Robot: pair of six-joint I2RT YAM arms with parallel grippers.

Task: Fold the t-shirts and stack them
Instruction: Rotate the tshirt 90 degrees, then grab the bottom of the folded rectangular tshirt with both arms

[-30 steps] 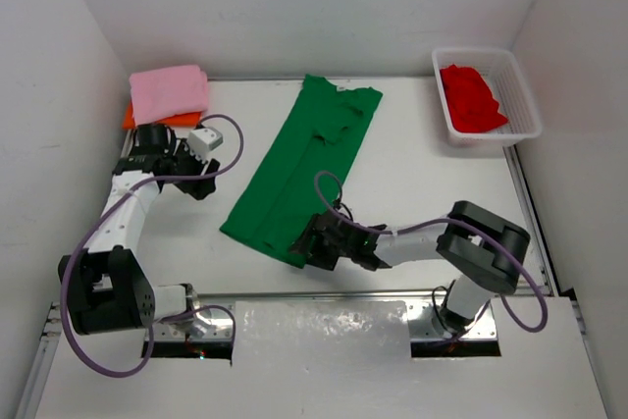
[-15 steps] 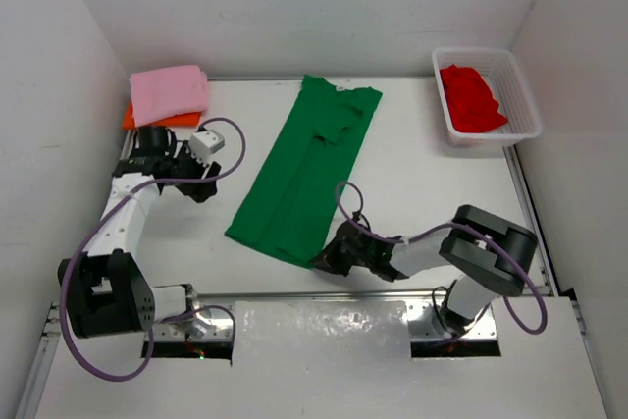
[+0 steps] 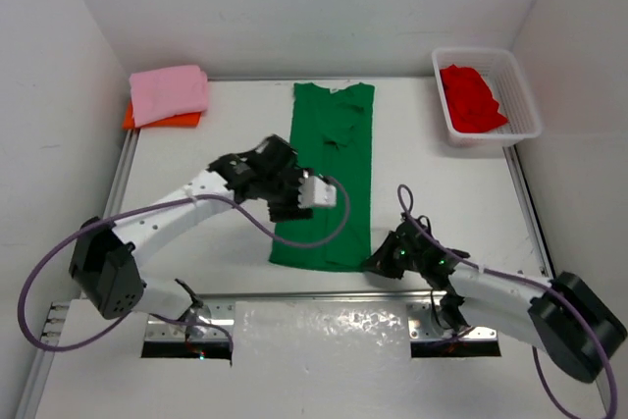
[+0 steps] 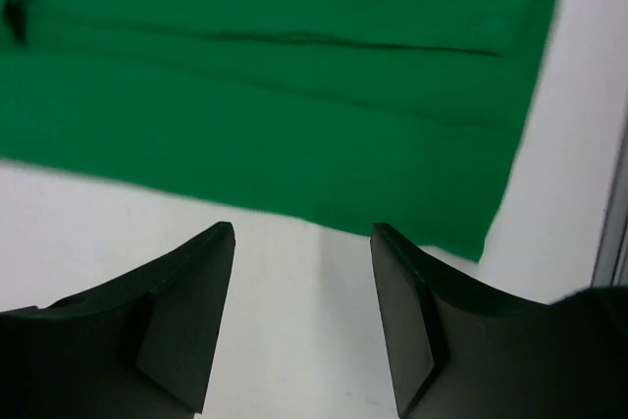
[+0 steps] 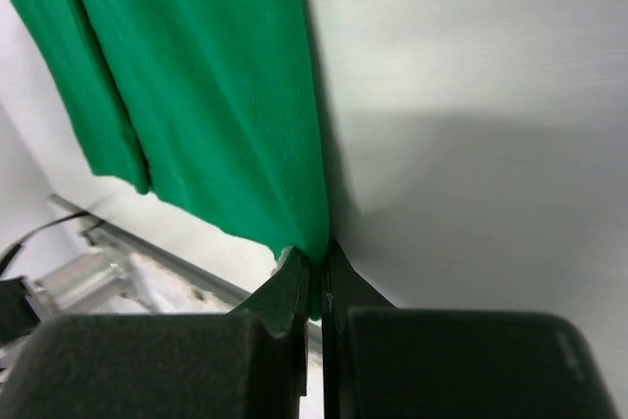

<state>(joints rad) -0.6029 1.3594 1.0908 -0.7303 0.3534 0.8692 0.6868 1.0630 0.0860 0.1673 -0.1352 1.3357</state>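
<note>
The plain green fabric t-shirt lies flat at centre, stretched from 12 to 6 o'clock. The right gripper pinches its 5 o'clock corner; the left gripper hangs spread over its 8 o'clock edge.

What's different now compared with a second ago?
The right fingers, pinching the green t-shirt at its near corner, dragged it rightward, swinging the shirt from slanted to straight. The left fingers, open, swung from beside the pink t-shirt over to the green shirt's left edge, above the table. The pink t-shirt on the orange t-shirt and the red t-shirt in the basket stayed put.
</note>
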